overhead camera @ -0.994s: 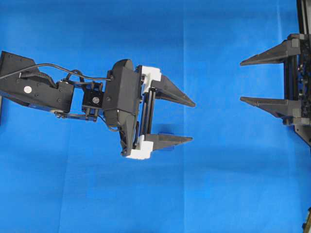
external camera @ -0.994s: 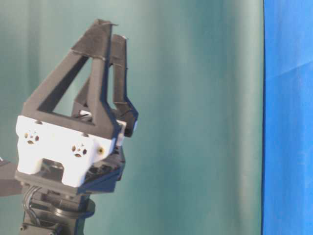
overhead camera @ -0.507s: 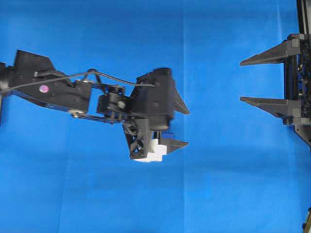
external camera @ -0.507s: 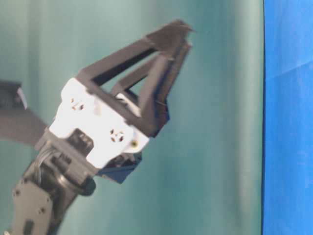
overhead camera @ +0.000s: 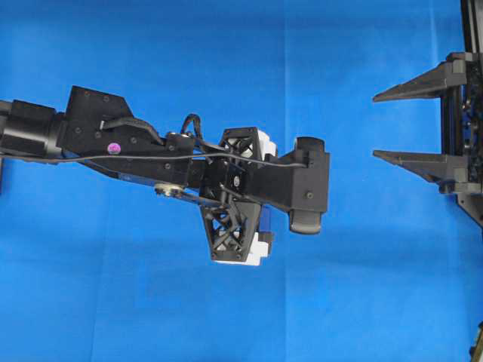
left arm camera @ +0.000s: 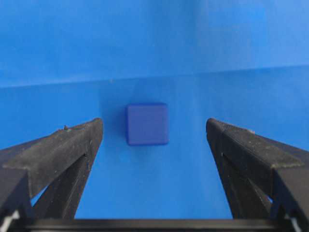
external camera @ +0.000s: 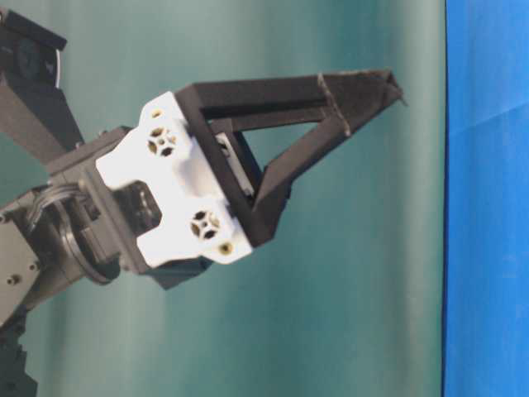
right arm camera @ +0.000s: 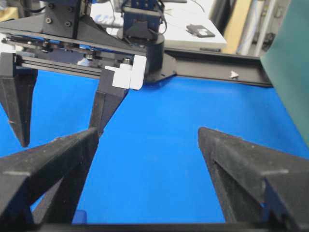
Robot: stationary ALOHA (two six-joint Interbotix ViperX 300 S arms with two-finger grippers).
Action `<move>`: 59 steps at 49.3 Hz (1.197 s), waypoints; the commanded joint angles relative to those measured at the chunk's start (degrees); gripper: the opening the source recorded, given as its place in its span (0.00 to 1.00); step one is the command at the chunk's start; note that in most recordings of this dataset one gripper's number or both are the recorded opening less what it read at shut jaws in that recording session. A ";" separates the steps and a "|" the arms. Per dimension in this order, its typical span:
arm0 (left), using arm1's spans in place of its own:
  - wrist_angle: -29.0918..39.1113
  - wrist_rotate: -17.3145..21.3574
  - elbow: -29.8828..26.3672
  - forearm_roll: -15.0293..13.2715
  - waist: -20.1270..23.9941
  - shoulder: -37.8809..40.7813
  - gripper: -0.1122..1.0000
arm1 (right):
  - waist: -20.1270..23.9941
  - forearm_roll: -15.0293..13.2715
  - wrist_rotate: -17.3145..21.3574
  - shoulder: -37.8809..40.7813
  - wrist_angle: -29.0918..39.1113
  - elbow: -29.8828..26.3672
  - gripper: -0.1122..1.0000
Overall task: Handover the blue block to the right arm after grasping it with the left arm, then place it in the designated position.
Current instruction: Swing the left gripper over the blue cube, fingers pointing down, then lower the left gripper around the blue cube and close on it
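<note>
2 wide-open grippers [left arm camera: 154, 145] [right arm camera: 145, 159], nothing held.

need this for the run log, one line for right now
phase: pre-grasp | left gripper: open, above blue block | block: on cloth, ungrasped | right gripper: open, apart

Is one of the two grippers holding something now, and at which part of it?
Nothing is held. The blue block lies on the cloth below the open jaws of the left gripper, untouched; the right gripper is open and empty.
</note>
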 commanded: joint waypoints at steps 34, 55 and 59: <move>0.18 -0.35 -1.49 0.35 0.35 -1.05 0.93 | 0.00 0.00 0.00 0.26 -0.18 -1.76 0.99; 0.18 -0.62 -1.05 0.44 0.35 -0.88 0.93 | -0.09 0.00 0.00 0.26 -0.18 -1.76 0.99; 0.18 -0.53 -1.05 0.35 0.35 -0.97 0.93 | -0.09 0.00 0.00 0.26 -0.18 -1.76 0.99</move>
